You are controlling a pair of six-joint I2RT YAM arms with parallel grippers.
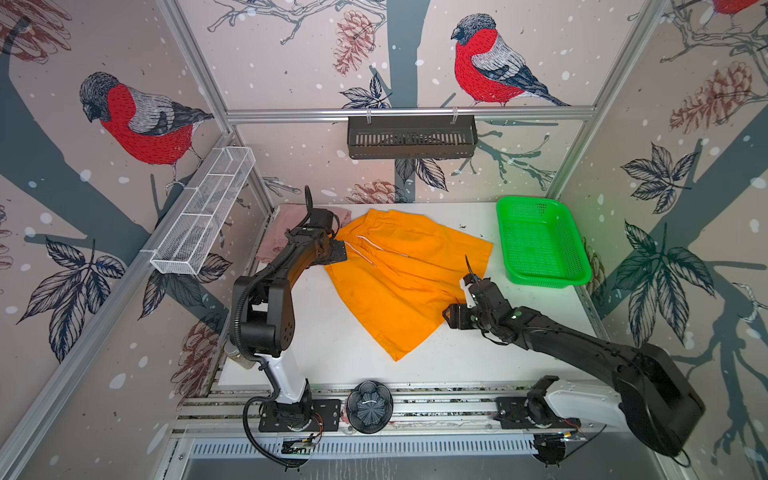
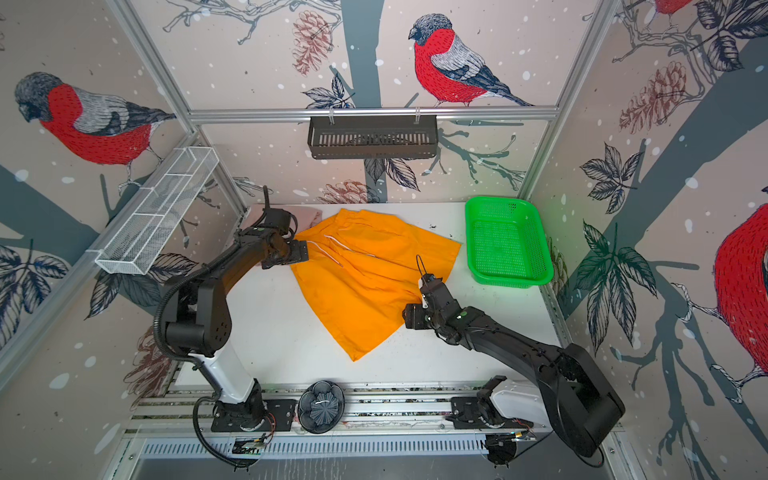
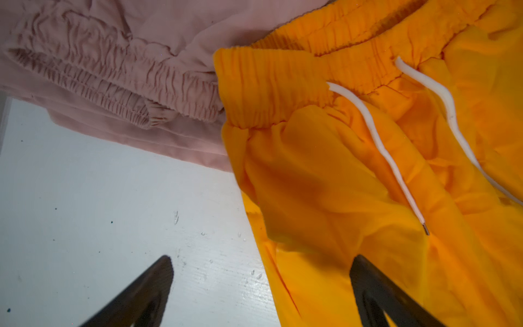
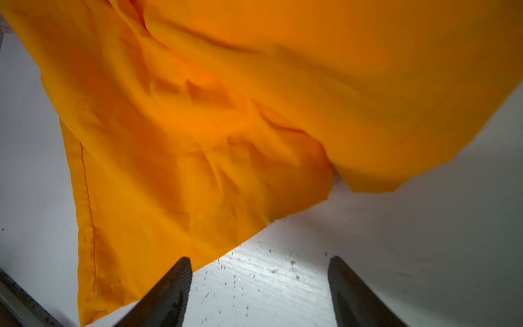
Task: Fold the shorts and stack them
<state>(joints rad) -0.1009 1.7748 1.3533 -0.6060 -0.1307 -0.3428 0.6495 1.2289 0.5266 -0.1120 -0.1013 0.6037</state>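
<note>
The orange shorts [image 1: 399,282] [image 2: 365,282] lie spread on the white table [image 1: 324,336], their waistband at the back left, with a white drawstring [image 3: 382,147] across the front. Folded pink shorts [image 1: 286,216] [image 3: 113,70] lie at the back left corner, touching the orange waistband and partly hidden by my left arm. My left gripper [image 1: 337,252] [image 3: 261,259] is open low over the orange shorts' left edge, gripping nothing. My right gripper [image 1: 453,316] [image 4: 260,260] is open at the shorts' right hem [image 4: 226,127], with bare table between its fingers.
A green mesh basket [image 1: 544,279] [image 2: 509,279] stands at the table's back right. A black rack [image 1: 411,137] hangs on the back wall and a white wire shelf [image 1: 203,212] on the left wall. A dark round object [image 1: 369,406] sits on the front rail.
</note>
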